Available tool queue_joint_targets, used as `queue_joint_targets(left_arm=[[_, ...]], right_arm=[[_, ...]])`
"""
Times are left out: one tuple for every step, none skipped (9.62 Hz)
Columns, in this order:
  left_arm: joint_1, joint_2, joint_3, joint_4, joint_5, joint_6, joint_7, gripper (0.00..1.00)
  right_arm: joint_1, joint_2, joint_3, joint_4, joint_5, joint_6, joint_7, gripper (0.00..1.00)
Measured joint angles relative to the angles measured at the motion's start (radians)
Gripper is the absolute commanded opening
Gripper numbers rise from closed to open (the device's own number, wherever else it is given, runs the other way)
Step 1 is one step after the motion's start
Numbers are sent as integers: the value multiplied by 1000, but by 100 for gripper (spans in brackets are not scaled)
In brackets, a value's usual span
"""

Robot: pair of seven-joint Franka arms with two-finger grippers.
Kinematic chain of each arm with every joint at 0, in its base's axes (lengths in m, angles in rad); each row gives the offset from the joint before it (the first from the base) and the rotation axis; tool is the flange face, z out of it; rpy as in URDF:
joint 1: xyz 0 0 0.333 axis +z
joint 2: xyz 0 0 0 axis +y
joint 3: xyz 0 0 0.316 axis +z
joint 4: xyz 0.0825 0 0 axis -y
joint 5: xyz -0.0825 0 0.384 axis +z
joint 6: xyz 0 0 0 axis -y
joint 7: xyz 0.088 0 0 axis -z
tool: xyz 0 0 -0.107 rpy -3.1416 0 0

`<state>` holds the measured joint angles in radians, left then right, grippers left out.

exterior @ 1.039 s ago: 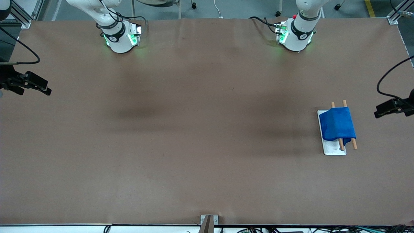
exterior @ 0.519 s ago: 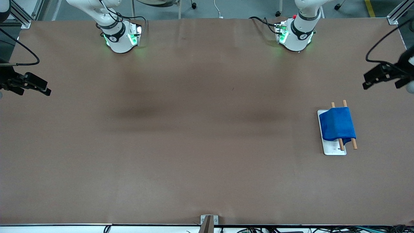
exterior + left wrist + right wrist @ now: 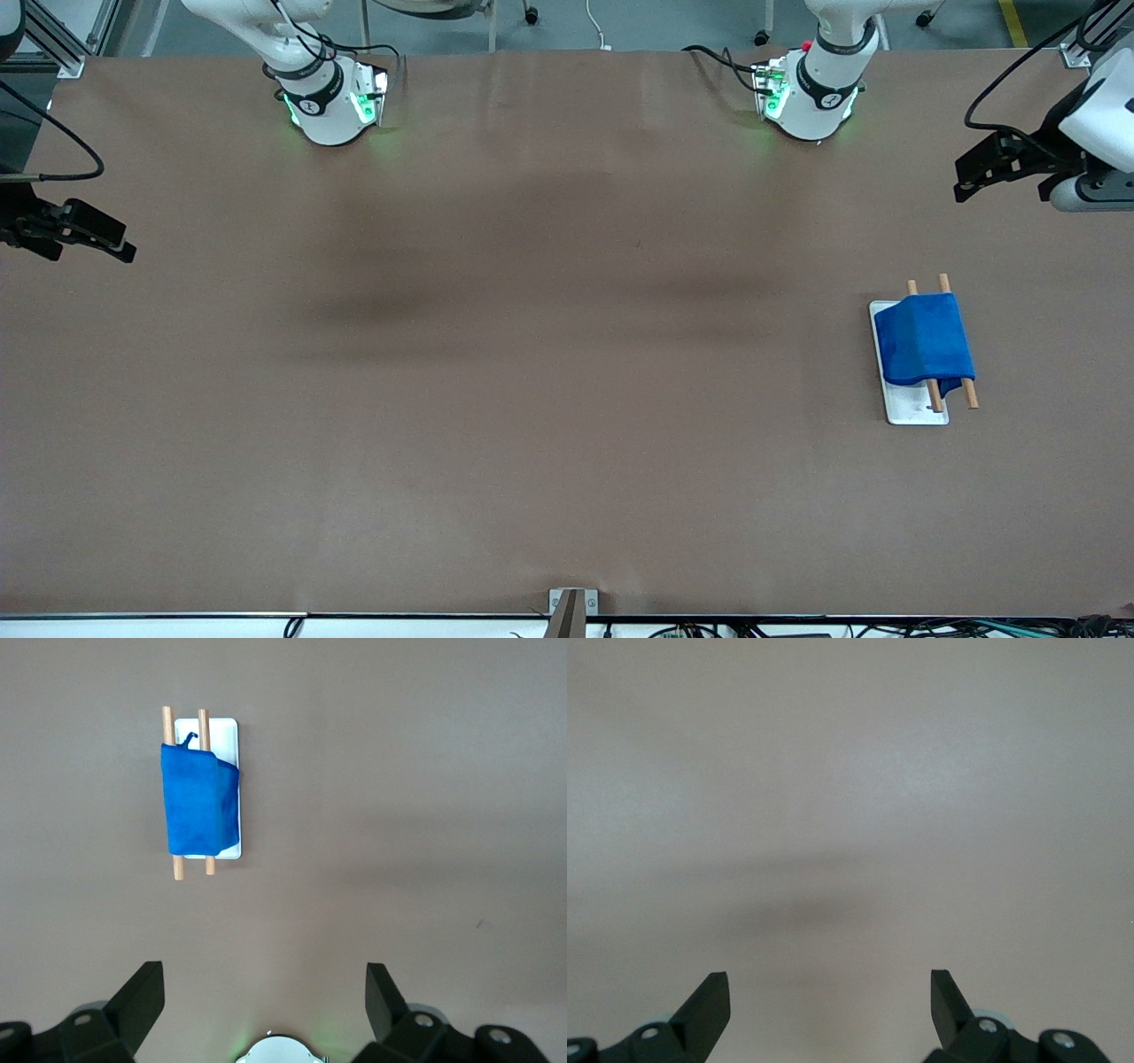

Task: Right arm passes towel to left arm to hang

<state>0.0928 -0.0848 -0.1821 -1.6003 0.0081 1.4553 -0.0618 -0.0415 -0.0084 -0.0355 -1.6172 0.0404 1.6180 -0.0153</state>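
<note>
The royal-blue towel [image 3: 923,340] hangs draped over two wooden rods [image 3: 964,386] on a white base [image 3: 912,408], toward the left arm's end of the table. It also shows in the left wrist view [image 3: 200,801]. My left gripper [image 3: 970,177] is open and empty, up in the air at the table's edge, apart from the towel. Its open fingers show in the left wrist view [image 3: 263,992]. My right gripper [image 3: 115,248] is open and empty at the right arm's end of the table, over bare table in the right wrist view [image 3: 830,997].
The brown table top [image 3: 549,354] spreads wide around the rack. The two arm bases [image 3: 330,102] [image 3: 811,93] stand along the table's edge farthest from the front camera. A small metal bracket [image 3: 571,602] sits at the nearest edge.
My left gripper has risen and drawn away from the rack toward its base's side of the table. My right gripper has barely shifted. The towel has not moved.
</note>
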Motion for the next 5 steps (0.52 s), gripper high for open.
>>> queue_joint_targets(left_arm=[[-2, -10, -1, -7, 0, 0, 0, 100], [-2, -20, -4, -12, 0, 0, 0, 100], [-3, -27, -10, -15, 0, 0, -1, 100], [-4, -28, -14, -15, -1, 0, -2, 100], [-5, -28, -17, -15, -1, 0, -2, 100]], right_arm=[[0, 0, 0, 0, 0, 0, 0, 100], [0, 0, -1, 0, 0, 0, 0, 100], [0, 0, -1, 0, 0, 0, 0, 100], [0, 0, -1, 0, 0, 0, 0, 100], [0, 0, -1, 0, 0, 0, 0, 100]])
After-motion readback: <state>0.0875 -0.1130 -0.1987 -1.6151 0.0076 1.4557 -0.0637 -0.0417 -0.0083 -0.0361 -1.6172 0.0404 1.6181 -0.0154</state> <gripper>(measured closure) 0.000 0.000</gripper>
